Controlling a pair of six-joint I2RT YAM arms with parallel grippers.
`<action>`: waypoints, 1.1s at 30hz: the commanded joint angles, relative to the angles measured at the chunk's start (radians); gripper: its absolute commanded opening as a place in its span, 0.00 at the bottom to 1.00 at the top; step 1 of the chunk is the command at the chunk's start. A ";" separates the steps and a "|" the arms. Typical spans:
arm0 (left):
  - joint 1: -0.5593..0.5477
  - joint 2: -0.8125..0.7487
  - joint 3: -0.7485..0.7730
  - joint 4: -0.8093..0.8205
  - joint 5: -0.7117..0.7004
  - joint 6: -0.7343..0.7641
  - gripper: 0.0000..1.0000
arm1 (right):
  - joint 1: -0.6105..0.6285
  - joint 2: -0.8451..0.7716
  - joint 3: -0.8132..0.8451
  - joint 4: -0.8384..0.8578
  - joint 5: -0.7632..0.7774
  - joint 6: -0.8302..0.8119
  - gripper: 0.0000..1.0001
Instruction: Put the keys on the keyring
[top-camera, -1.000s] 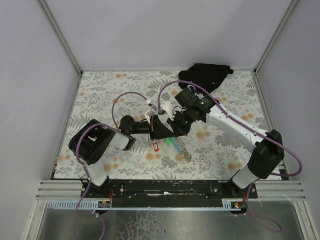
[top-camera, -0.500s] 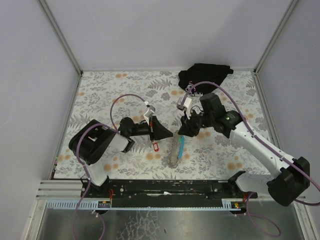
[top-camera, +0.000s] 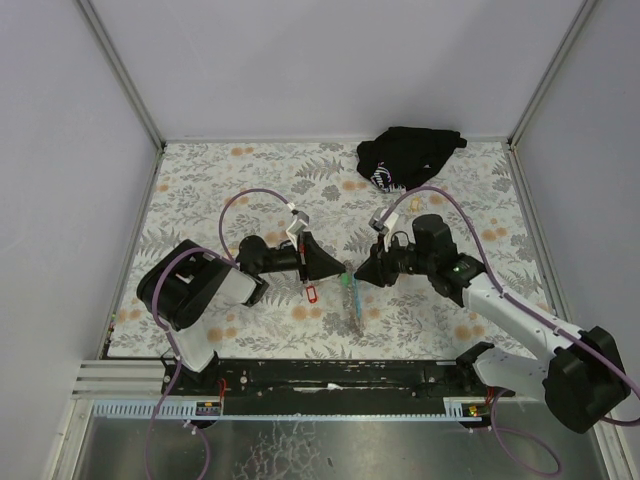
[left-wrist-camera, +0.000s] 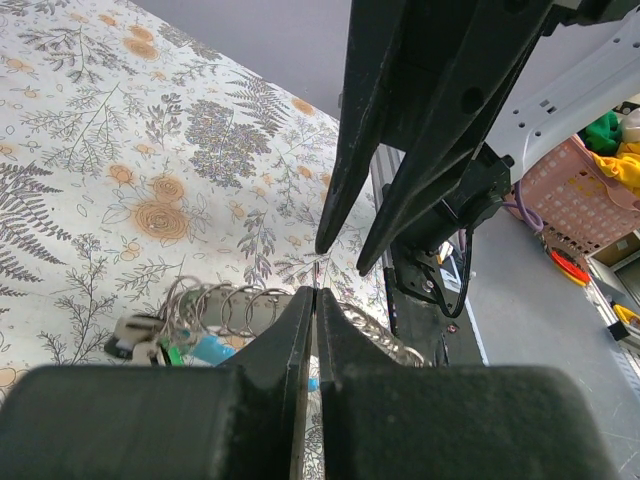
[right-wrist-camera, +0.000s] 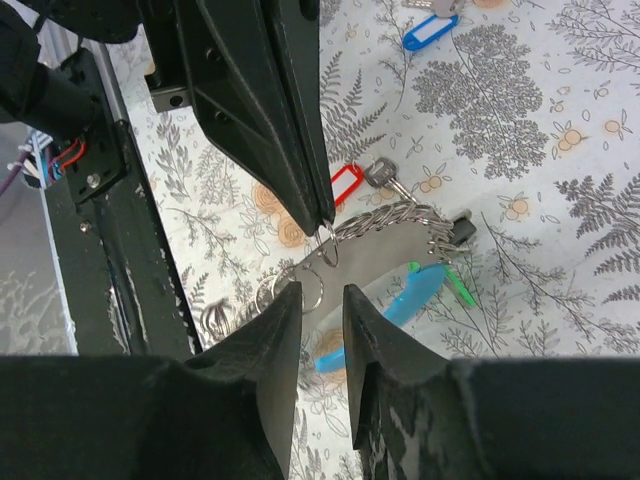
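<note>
My left gripper (top-camera: 343, 268) is shut on a small metal ring of the keyring (right-wrist-camera: 328, 243), seen from the right wrist view hanging at its tips. The grey lanyard strap (right-wrist-camera: 385, 250), with its light-blue section (right-wrist-camera: 415, 288) and a green tag (right-wrist-camera: 458, 291), hangs from there above the table (top-camera: 351, 298). My right gripper (top-camera: 359, 275) is open and empty, its tips (right-wrist-camera: 322, 300) just short of the ring, facing the left gripper (left-wrist-camera: 315, 293). A red-tagged key (right-wrist-camera: 347, 184) lies beside the strap (top-camera: 311, 291). A blue-tagged key (right-wrist-camera: 428, 30) lies farther off.
A black cloth bundle (top-camera: 410, 153) lies at the back right of the floral table (top-camera: 200, 190). The black base rail (top-camera: 330, 375) runs along the near edge. Purple cables arch over both arms.
My right arm has turned its gripper nearly in place, now facing the left gripper tip to tip. The strap has shifted beneath them. The left arm stayed.
</note>
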 joint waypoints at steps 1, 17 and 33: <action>0.002 -0.022 -0.003 0.088 -0.016 0.016 0.00 | -0.009 0.009 -0.035 0.210 -0.048 0.105 0.31; 0.001 -0.029 -0.008 0.088 -0.015 0.016 0.00 | -0.020 0.081 -0.100 0.405 -0.097 0.197 0.24; 0.002 -0.020 0.007 0.081 0.026 0.011 0.10 | -0.023 0.105 0.050 0.135 -0.197 0.067 0.00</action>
